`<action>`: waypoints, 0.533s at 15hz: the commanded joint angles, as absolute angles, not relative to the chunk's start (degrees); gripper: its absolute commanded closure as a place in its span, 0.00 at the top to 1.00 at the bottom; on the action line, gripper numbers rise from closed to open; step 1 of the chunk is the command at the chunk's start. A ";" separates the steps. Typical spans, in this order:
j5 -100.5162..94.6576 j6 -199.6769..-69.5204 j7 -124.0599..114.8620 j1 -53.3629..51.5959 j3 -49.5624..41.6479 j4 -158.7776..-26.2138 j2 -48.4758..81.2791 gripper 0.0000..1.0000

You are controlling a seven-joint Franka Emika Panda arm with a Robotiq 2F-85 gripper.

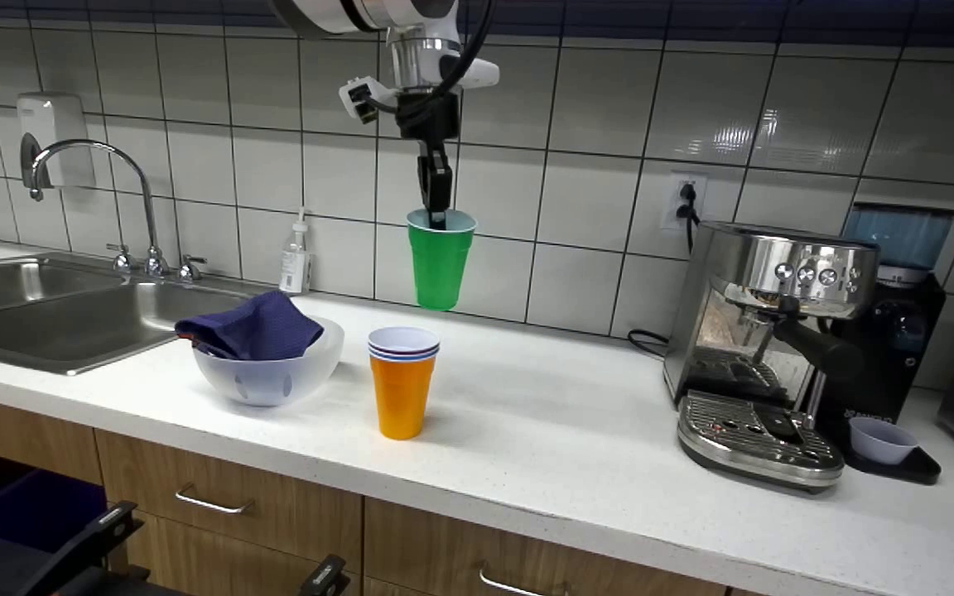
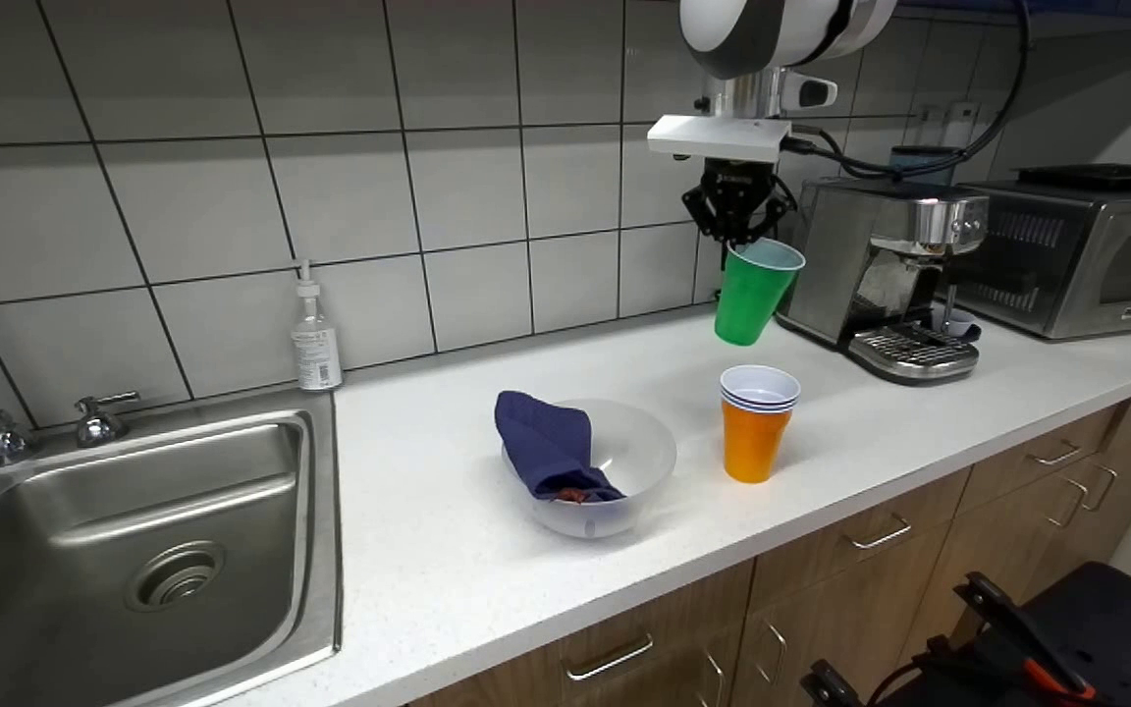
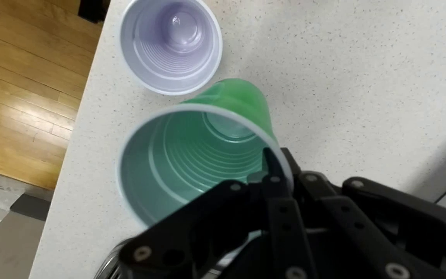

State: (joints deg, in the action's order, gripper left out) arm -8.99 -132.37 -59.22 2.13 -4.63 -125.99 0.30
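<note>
My gripper [image 1: 437,217] is shut on the rim of a green cup [image 1: 440,273]. The cup hangs above the white counter, clearly tilted in an exterior view [image 2: 750,304]. In the wrist view, one fingertip of the gripper [image 3: 278,153] is inside the green cup [image 3: 246,97] and the other outside, pinching its pale wall. Below and apart from it, a stack of cups [image 1: 402,397] with white insides, the bottom one orange, stands upright on the counter. The wrist view looks into the top one of these cups [image 3: 170,46]. Most of the inner finger's pad is hidden.
Beside the stack, a frosted bowl [image 2: 644,457] holds a dark blue cloth [image 2: 546,437]. A steel sink [image 2: 322,511] and a pump bottle [image 1: 296,258] lie beyond it. On the opposite side stand a coffee machine [image 1: 684,331] and a microwave [image 2: 1066,285]. Behind runs a tiled wall [image 1: 510,199].
</note>
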 commanded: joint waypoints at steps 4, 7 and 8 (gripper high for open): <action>-7.71 -128.12 -57.23 2.49 -3.69 -128.59 -3.97 0.01; -6.98 -126.31 -56.63 2.47 -3.43 -129.38 -4.74 0.01; -6.78 -125.75 -56.43 2.48 -3.36 -129.57 -4.85 0.01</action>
State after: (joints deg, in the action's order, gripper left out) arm -8.38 -128.45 -58.47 2.13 -4.15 -128.10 -2.47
